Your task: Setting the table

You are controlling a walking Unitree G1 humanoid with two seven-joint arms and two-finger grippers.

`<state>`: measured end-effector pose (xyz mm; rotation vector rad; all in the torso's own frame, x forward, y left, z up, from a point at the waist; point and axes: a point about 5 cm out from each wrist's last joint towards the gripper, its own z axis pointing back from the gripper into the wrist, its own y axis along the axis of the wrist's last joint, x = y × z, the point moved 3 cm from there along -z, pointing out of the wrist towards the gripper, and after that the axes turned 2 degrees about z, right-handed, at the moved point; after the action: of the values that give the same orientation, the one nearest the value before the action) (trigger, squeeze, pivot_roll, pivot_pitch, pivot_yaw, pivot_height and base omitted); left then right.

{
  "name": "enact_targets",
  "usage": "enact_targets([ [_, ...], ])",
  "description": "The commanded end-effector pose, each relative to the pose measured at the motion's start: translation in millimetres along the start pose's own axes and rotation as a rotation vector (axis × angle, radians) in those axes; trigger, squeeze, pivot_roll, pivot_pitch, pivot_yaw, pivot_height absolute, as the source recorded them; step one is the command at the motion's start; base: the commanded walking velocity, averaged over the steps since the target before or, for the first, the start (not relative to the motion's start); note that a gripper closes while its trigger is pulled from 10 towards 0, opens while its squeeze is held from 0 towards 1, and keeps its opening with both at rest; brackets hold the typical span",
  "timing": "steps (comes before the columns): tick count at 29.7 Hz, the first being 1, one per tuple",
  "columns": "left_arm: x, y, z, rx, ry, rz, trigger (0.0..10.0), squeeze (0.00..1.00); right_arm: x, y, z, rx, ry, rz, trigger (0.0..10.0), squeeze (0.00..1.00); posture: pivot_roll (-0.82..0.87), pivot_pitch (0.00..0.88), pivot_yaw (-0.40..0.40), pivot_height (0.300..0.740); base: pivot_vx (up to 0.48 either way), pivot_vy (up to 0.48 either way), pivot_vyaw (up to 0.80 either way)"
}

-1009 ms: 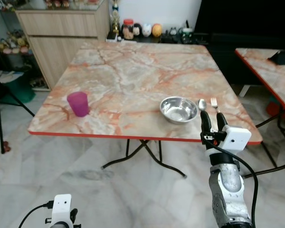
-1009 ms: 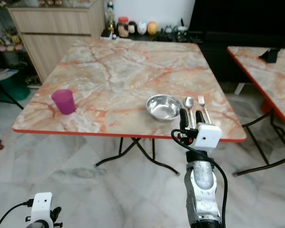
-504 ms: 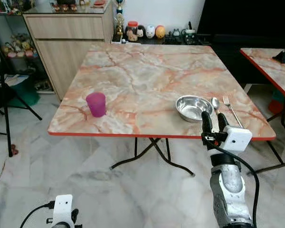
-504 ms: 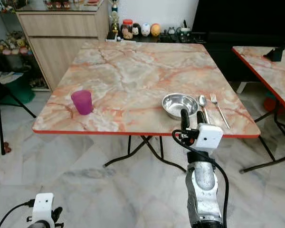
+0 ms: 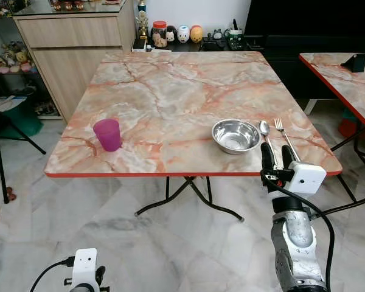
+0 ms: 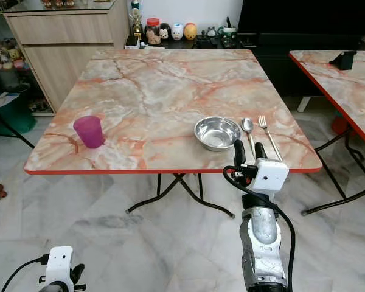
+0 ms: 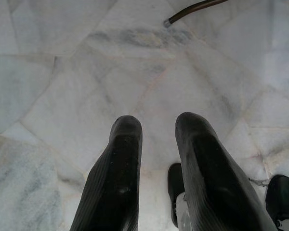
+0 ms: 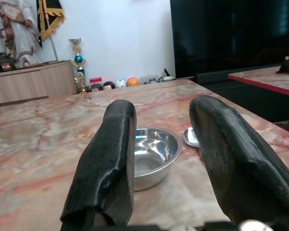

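At the near edge of the desk (image 5: pixel 170 91), the right hand (image 5: pixel 277 157) is held about level on its silver arm, fingers pointing forward, spread apart with nothing between them. It sits just in front of the desk's near right corner, not touching anything. From its wrist view the fingers frame the bowl (image 8: pixel 151 154), with the spoon (image 8: pixel 190 137) half hidden behind one finger. The left hand (image 7: pixel 156 159) is held well above the floor (image 7: pixel 62 72), fingers pointing down at the marble tiles, slightly parted, holding nothing; only its white wrist camera box (image 5: pixel 85 267) is seen from the head, cut off by the frame's lower edge.

On the desk: steel bowl near the right front, spoon (image 5: pixel 264 129) just beside it, fork (image 5: pixel 284 135) just beside the spoon, their handle ends covered by the right hand. Purple cup (image 5: pixel 107 134) stands upright near the left front, well apart from the bowl. Second desk (image 5: pixel 347 79) at right, cut off. Cabinet (image 5: pixel 73 48) behind at left.
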<state>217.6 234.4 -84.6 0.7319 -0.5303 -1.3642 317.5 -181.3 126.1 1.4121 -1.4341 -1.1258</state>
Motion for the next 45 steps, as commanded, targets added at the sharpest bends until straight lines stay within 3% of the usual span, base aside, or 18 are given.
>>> enact_targets([
  [1, -0.9, -1, 0.4, -0.005, -0.001, -0.008, 10.0, 0.0, 2.8, 1, 0.1, 0.005, -0.011, -0.003, 10.0, 0.0, 0.02, 0.0, -0.016, 0.724, 0.0, 0.0, 0.0],
  [12, -0.8, -2, 0.5, -0.007, -0.001, -0.011, 10.0, 0.0, 3.7, 1, -0.2, 0.006, -0.014, -0.001, 10.0, 0.0, 0.02, 0.0, -0.017, 0.724, 0.138, 0.0, 0.0],
  [30, -12.8, 1, 0.9, 0.002, 0.035, -0.006, 10.0, 0.0, 1.6, -2, -1.1, -0.01, 0.007, -0.002, 10.0, 0.0, 0.04, 0.0, -0.037, 0.724, 0.381, 0.0, 0.0],
  [45, -4.0, -4, 1.5, -0.012, 0.012, -0.012, 10.0, 0.0, 10.1, -3, 5.5, -0.023, -0.037, -0.03, 10.0, 0.0, 0.03, 0.0, -0.032, 0.724, 0.115, 0.0, 0.0],
])
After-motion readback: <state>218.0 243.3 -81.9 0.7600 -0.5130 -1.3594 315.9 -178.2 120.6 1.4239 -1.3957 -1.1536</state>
